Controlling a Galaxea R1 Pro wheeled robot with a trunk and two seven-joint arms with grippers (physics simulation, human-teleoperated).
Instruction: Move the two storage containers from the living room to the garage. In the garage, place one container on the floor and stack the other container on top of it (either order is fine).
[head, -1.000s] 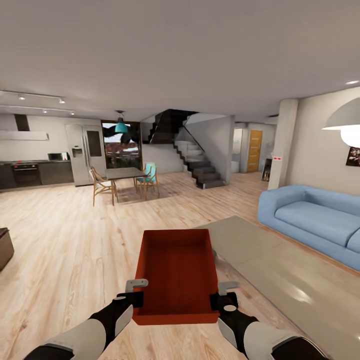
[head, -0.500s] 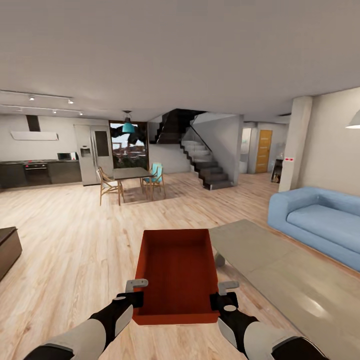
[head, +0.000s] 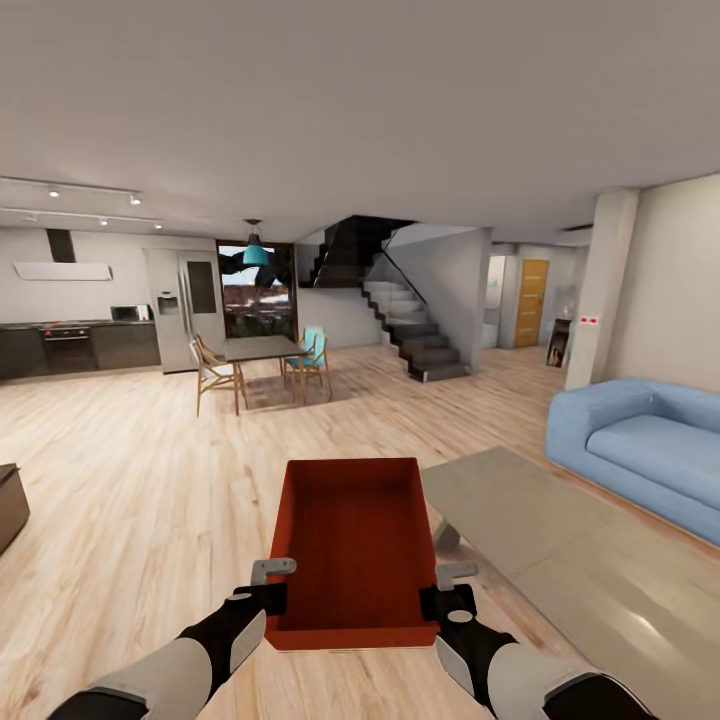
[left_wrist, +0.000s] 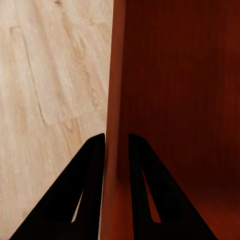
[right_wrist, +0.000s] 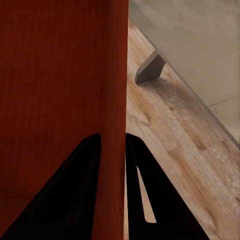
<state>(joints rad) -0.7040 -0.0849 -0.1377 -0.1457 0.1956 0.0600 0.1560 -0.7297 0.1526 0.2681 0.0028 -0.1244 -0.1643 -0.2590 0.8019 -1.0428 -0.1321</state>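
The whole room had slid across the robot's head view since a moment earlier: the blue sofa sat further toward the right arm's side and the pendant lamp had dropped out of sight, so the base or head had turned while the arms kept their pose. The storage container stayed exactly where it had been, between the two grippers and carried out in front of the trunk, above the wood plank floor.

The left gripper was pinched on the container's left wall, one finger inside and one outside, as the left wrist view showed with the red wall running up between the dark fingers. The right gripper was clamped the same way on the opposite wall. Just beyond the right gripper lay the pale low table, one of its legs close by the container's side.

The robot was still in the living room, so I judged the carry barely begun. The risk I saw was that table: a further swing toward it could catch the container's far corner and twist the thin walls out of either pinch. Uneven arm motion could do the same.
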